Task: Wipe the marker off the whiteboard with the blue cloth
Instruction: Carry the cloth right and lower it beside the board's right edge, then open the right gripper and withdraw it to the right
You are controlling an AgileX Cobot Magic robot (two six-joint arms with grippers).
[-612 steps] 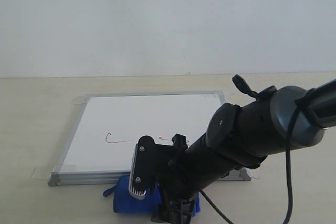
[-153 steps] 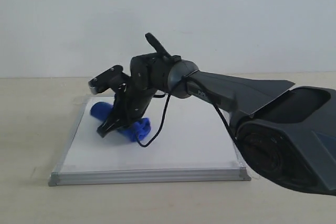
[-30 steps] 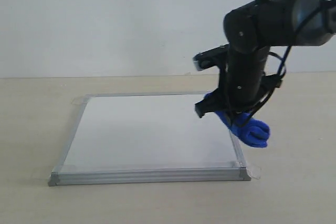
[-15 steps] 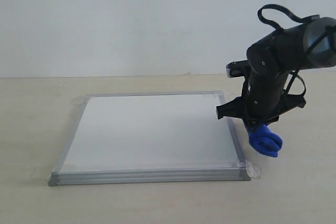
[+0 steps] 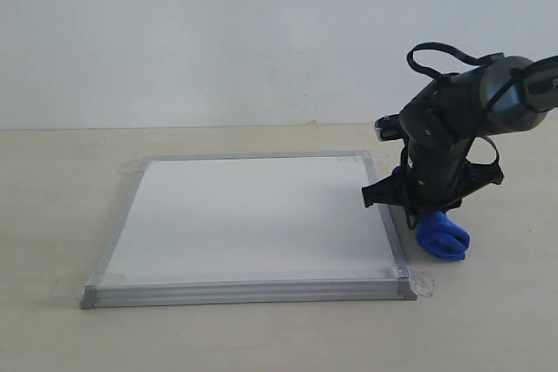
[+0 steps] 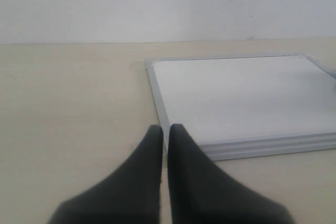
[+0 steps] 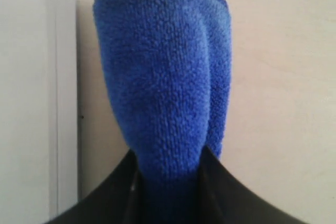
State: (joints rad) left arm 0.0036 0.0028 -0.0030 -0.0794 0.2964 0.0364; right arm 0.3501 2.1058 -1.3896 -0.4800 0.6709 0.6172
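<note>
The whiteboard (image 5: 248, 215) lies flat on the table, its silver frame around a plain white surface. The marker is out of view: no red strokes show on it. Just off the board's right edge, my right gripper (image 5: 425, 215) points down and is shut on the blue cloth (image 5: 443, 240), whose free end rests on or just above the table. The right wrist view shows the blue cloth (image 7: 163, 77) squeezed between my right gripper's (image 7: 169, 156) jaws, next to the whiteboard's frame (image 7: 65, 77). My left gripper (image 6: 167, 129) is shut and empty, raised above the table.
A beige tabletop (image 5: 52, 215) surrounds the board and a white wall stands behind it. Clear tape tabs (image 5: 422, 284) stick out at the board's corners. The right arm (image 5: 462, 119) with its looped cable rises above the cloth.
My right gripper has carried the blue cloth rightward off the board's right edge and lowered it beside the frame. The red strokes seen much earlier are gone.
</note>
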